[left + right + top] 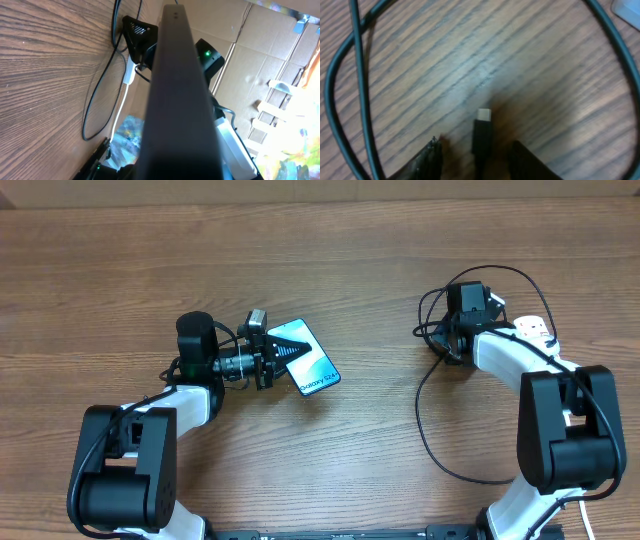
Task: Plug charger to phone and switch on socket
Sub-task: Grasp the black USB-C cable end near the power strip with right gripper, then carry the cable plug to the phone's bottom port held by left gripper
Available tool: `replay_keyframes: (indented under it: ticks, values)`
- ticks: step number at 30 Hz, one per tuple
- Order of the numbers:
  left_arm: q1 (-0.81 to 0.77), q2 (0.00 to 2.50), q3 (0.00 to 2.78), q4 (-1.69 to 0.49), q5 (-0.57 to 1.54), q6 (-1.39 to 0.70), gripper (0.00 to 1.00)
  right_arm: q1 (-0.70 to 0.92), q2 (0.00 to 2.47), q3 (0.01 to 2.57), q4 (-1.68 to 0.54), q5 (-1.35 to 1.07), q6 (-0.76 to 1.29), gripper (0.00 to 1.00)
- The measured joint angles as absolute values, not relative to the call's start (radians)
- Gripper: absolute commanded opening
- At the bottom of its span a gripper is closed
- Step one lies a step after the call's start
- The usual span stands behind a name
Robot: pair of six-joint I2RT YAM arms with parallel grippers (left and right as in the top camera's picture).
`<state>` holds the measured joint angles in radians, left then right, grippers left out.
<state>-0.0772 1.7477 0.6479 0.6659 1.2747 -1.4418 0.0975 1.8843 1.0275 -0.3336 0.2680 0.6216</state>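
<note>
Left wrist view: the phone (176,100) blocks the centre.

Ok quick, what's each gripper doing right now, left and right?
Left gripper: closed on the phone.
Right gripper: fingers sit either side of the charger tip; it is not gripped yet.

Left gripper (290,345): dark fingers lie across one end of the phone (318,368), which is held at a diagonal above the wood table (330,240) with its light-blue screen up. Right gripper (446,342) is down among black loops of the charger (419,420). White socket (535,330) just beside it, partly hidden by the arm.
</note>
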Motion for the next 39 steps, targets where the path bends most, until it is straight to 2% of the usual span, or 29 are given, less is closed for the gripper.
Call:
replay_keyframes:
  ticks: [7,9,11,12,20,27,33,39]
  values:
    - [-0.077,1.748,0.648,0.666,1.267,-1.442,0.04,0.093,1.89,1.056,-0.401,0.22,0.633,0.35]
    - [-0.077,1.748,0.648,0.666,1.266,-1.441,0.04,0.093,1.89,1.06,-0.411,0.217,0.635,0.29]
    - [-0.077,1.748,0.648,0.666,1.263,-1.441,0.04,0.092,1.89,1.061,-0.422,0.215,0.635,0.09]
    - [-0.077,1.748,0.648,0.666,1.262,-1.441,0.04,0.092,1.89,1.061,-0.429,0.216,0.635,0.04]
    - [-0.077,1.748,0.648,0.666,1.259,-1.441,0.04,0.091,1.89,1.09,-0.508,0.185,0.623,0.04]
    - [-0.077,1.748,0.648,0.697,1.261,-1.434,0.04,0.092,1.867,1.19,-0.767,0.037,0.498,0.04]
    - [-0.043,1.749,0.648,0.739,1.367,-1.404,0.04,0.093,1.62,1.296,-1.092,-0.297,0.272,0.04]
    - [0.042,1.749,0.649,0.741,1.448,-1.396,0.04,0.118,1.487,1.298,-1.393,-0.437,0.084,0.04]
